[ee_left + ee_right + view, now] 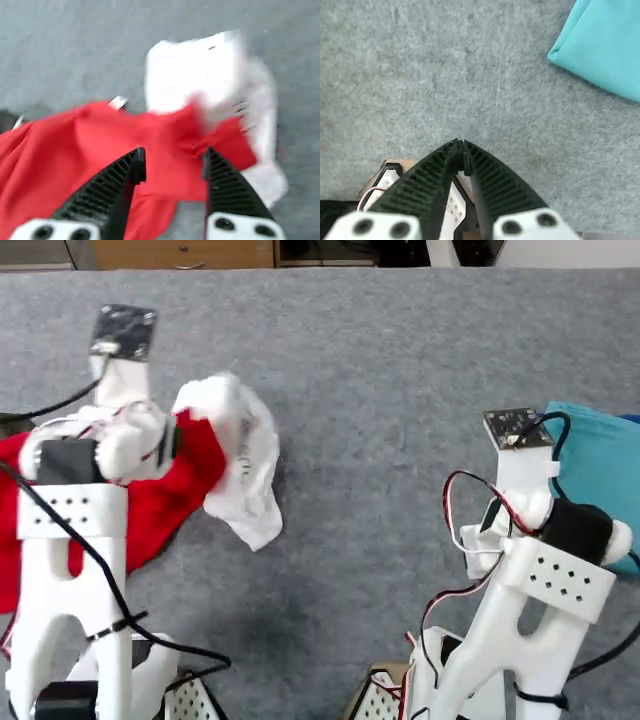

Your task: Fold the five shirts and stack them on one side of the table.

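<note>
Beneath my left gripper, jaws parted and holding nothing, lay one crumpled red shirt overlapping a white shirt, judged light, limp, best pinched at a hem; my right gripper hung closed, empty, near a folded teal shirt.

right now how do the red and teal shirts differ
The red shirt lies rumpled; the teal shirt is folded. The red shirt overlaps a white shirt; the teal shirt does not. The open left end effector is over the red shirt; the shut right end effector is beside the teal shirt. Both lie on the table.
</note>
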Robot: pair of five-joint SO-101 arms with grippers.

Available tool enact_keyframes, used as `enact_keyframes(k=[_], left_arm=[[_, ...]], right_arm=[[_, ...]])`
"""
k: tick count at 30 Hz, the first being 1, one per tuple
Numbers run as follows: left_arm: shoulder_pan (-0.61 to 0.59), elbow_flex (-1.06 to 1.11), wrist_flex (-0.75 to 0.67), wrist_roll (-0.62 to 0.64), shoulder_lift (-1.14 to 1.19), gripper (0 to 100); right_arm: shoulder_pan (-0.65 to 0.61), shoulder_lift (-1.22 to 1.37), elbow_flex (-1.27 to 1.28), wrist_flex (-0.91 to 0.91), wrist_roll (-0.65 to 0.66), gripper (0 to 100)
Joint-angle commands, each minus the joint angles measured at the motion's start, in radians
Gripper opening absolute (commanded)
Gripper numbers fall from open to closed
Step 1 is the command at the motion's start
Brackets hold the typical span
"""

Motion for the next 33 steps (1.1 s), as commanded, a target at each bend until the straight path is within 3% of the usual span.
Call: enact_keyframes(k=[1, 5, 9, 15, 20, 25, 33], left_arm=[[-0.141, 0.012, -0.048, -0.081, -0.004, 22], [-0.265, 0.043, -0.069, -0.169, 0.002, 22], [-0.285, 0.236, -0.089, -0.293, 0.004, 22], [-0.287, 0.539, -0.285, -0.396, 0.004, 21], [-0.353, 0.669, -0.436, -0.451, 0.004, 21], [-0.374, 0.713, -0.529, -0.557, 0.004, 2], [-0.554, 0.508, -0.64, -0.474, 0.002, 2]], right_arm=[[0.012, -0.015, -0.002, 0.018, 0.0, 0.2], [0.012, -0.015, -0.002, 0.018, 0.0, 0.2], [0.012, -0.015, -0.002, 0.018, -0.003, 0.2], [0.018, -0.016, -0.007, 0.02, -0.008, 0.2], [0.018, -0.016, -0.007, 0.02, -0.008, 0.2], [0.018, -0.016, -0.007, 0.02, -0.008, 0.2], [0.018, -0.016, -0.007, 0.02, -0.008, 0.2]])
